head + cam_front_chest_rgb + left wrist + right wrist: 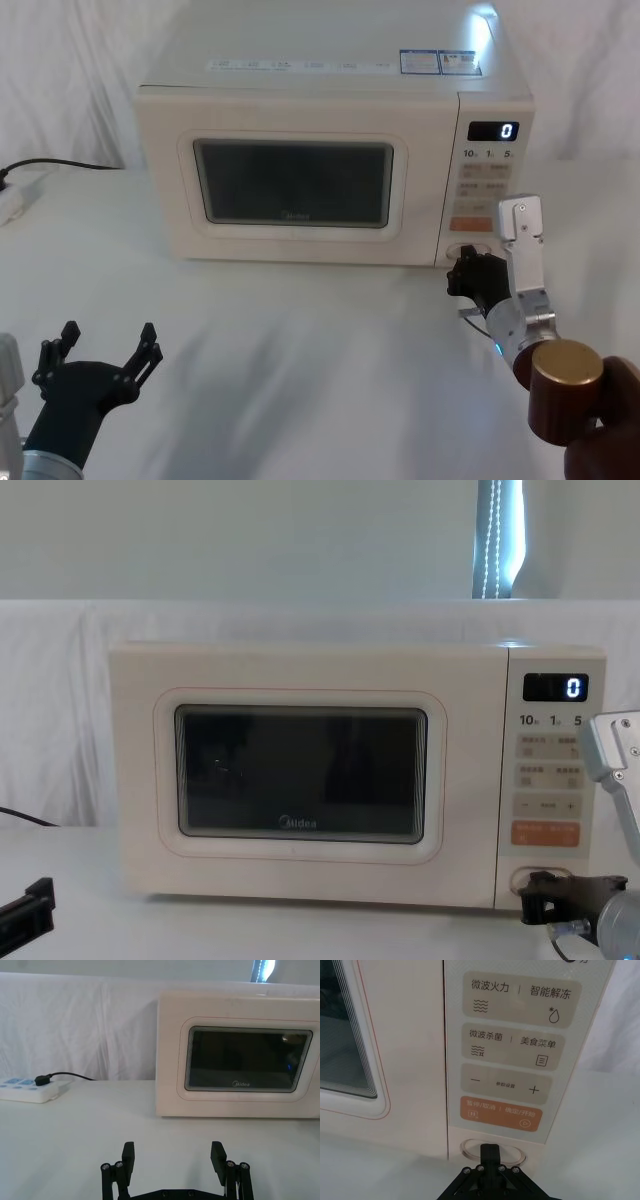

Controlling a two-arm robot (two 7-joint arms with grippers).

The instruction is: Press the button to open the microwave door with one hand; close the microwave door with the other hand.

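Smooth cream plastic microwave door (297,180) with glossy dark window; matt black gripper (468,273) on grey metal wrist; wrinkled white cloth (300,370) behind.

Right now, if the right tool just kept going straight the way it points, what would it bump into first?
Most likely the button. The right tool, fingers shut, points at this wide pill-shaped key at the bottom of the control panel, under the orange key. Whether it already touches is hard to judge.

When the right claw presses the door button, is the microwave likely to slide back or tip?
Probably neither. The microwave is broad, boxy and flat on the table. The button sits low on its face, so the right claw pushes near the base; a slight backward slide seems possible.
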